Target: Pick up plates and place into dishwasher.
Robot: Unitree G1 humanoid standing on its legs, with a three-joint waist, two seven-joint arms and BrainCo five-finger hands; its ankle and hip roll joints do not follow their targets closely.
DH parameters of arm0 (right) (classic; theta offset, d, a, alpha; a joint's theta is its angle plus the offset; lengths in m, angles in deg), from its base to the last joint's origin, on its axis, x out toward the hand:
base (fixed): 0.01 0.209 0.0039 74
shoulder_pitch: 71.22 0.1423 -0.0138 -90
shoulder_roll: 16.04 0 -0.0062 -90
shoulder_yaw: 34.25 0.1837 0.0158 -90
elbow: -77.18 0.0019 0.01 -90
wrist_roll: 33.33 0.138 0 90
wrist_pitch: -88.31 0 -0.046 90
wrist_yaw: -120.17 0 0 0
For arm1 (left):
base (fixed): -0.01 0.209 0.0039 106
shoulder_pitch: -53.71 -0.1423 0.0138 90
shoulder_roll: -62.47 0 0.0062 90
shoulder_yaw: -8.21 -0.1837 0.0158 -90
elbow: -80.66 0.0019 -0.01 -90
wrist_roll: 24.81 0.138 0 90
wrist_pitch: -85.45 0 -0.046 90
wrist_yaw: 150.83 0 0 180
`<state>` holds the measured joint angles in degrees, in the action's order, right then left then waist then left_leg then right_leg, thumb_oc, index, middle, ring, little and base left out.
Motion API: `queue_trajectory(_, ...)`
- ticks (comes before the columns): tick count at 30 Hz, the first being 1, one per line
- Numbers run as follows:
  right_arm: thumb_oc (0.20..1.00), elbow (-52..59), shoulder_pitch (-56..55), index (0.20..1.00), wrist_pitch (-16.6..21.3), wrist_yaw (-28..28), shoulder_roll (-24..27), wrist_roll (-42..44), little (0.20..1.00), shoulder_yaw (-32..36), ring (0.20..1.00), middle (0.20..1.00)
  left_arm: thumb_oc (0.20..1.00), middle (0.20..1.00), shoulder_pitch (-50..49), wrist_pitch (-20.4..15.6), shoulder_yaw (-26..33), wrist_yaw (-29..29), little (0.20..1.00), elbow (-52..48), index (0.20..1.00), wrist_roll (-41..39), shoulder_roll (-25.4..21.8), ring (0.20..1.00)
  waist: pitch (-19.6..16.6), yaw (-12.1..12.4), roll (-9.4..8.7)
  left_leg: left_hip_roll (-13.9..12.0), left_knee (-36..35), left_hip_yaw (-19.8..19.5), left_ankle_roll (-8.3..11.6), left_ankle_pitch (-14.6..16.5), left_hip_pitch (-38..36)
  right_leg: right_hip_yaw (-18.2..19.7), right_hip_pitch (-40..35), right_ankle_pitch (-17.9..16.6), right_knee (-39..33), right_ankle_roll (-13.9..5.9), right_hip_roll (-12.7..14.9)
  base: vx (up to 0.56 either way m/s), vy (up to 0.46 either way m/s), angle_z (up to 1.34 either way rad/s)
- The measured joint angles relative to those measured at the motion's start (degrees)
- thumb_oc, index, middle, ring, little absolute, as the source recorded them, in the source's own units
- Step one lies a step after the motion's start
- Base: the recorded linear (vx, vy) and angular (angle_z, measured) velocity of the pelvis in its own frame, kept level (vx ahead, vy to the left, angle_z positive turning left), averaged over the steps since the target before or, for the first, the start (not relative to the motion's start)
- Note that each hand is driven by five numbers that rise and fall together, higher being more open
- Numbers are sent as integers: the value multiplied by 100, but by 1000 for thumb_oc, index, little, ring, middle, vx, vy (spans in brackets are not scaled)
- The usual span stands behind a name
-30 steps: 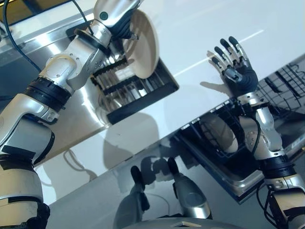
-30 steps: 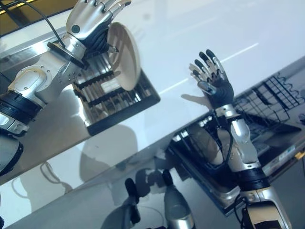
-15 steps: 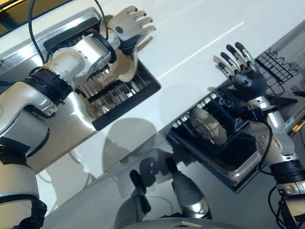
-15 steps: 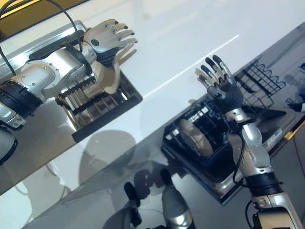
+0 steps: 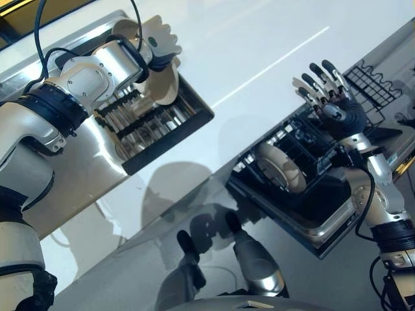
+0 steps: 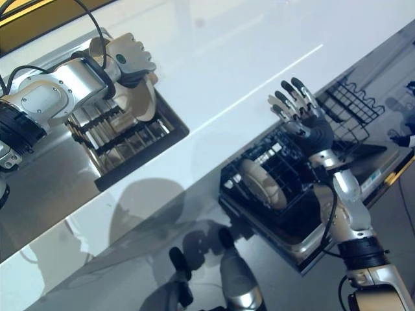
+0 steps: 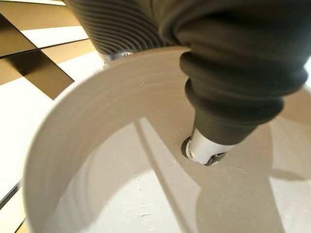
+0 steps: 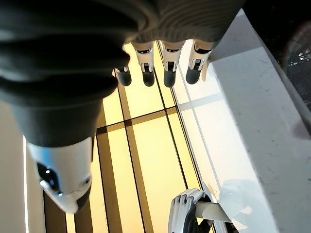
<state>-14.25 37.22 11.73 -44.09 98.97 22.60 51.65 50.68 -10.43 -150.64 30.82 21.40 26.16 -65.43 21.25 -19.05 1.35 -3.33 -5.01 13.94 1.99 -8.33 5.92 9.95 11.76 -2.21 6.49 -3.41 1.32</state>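
Observation:
A beige plate (image 5: pixel 166 89) stands on edge in the metal drying rack (image 5: pixel 155 126) sunk into the steel counter at the far left. My left hand (image 5: pixel 158 41) grips its top rim. In the left wrist view the thumb (image 7: pixel 204 148) presses on the plate's inner face (image 7: pixel 116 194). A second plate (image 5: pixel 280 170) stands upright in the dishwasher's black lower basket (image 5: pixel 324 217) at the right. Above that basket's far corner my right hand (image 5: pixel 336 107) is raised with straight, spread fingers (image 8: pixel 165 63), holding nothing.
A white counter (image 5: pixel 259 58) runs between the drying rack and the dishwasher. A black wire rack (image 5: pixel 376 84) lies past the basket at the far right. The rack's metal dividers (image 5: pixel 130 110) stand close beside the held plate.
The camera has shifted. My left hand has closed onto the plate's rim, and the hand and plate sit lower in the rack. The right hand stays raised and open.

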Motion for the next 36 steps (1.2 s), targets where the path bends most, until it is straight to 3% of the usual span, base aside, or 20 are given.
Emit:
queue_trajectory(7, 1000, 23, -19, 1000, 2, -3, 9, 1, 1000, 31, 1000, 1000, 200, 200, 0, -14, -1, -197, 200, -35, 200, -79, -35, 200, -2, 57, 1, -1, 1, -5, -9, -7, -6, -1, -7, -2, -2, 2, -4, 0, 0, 0)
queue_trajectory(13, 1000, 22, -78, 1000, -1, 0, 11, 1, 1000, 51, 1000, 1000, 200, 200, -103, 8, 36, -1000, 200, -146, 200, -1219, -310, 200, -3, 166, 0, -3, 1, -79, -27, -21, -60, -93, -126, -1, -38, 5, 5, 28, -7, 7)
queue_trajectory(16, 1000, 24, -213, 1000, -9, -5, -18, -1, 1000, 211, 1000, 1000, 200, 200, -420, 1, 579, -1567, 200, -244, 200, -1562, -419, 200, -21, 294, 7, -15, 0, -140, -5, 2, -199, -128, -289, 17, -73, 27, -2, 58, -2, 5)
queue_trajectory(20, 1000, 44, -263, 1000, -146, -8, -189, -10, 1000, 462, 1000, 1000, 200, 200, -900, -223, 1806, -2095, 200, -244, 200, -1685, -526, 200, -225, 377, 29, -42, -1, -162, 15, 20, -289, -177, -408, 45, -102, 54, -15, 92, 22, 5)
queue_trajectory(27, 1000, 43, -564, 1000, -356, -22, -255, -20, 1000, 562, 1000, 1000, 200, 200, -1207, -688, 1958, -2091, 200, -443, 200, -2000, -792, 200, -916, 434, 161, -50, -5, -238, 29, 106, -563, -289, -852, 64, -380, 73, 12, 37, 1, 7)
queue_trajectory(31, 1000, 42, -716, 1000, -346, -142, -407, -68, 1000, 565, 1000, 1000, 200, 200, -1641, -915, 2409, -2185, 200, -738, 200, -2404, -877, 200, -1167, 475, 207, -67, -6, -289, 69, 167, -665, -329, -969, 137, -375, 69, -2, -2, -30, 5)
queue_trajectory(36, 1000, 27, -740, 1000, -241, -418, -477, -265, 1000, 569, 1000, 1000, 200, 200, -2405, -1269, 3521, -2278, 200, -1312, 200, -3210, -778, 200, -1459, 487, 240, -71, -5, -298, 53, 213, -754, -332, -1019, 193, -350, 70, -13, -22, -35, 0)
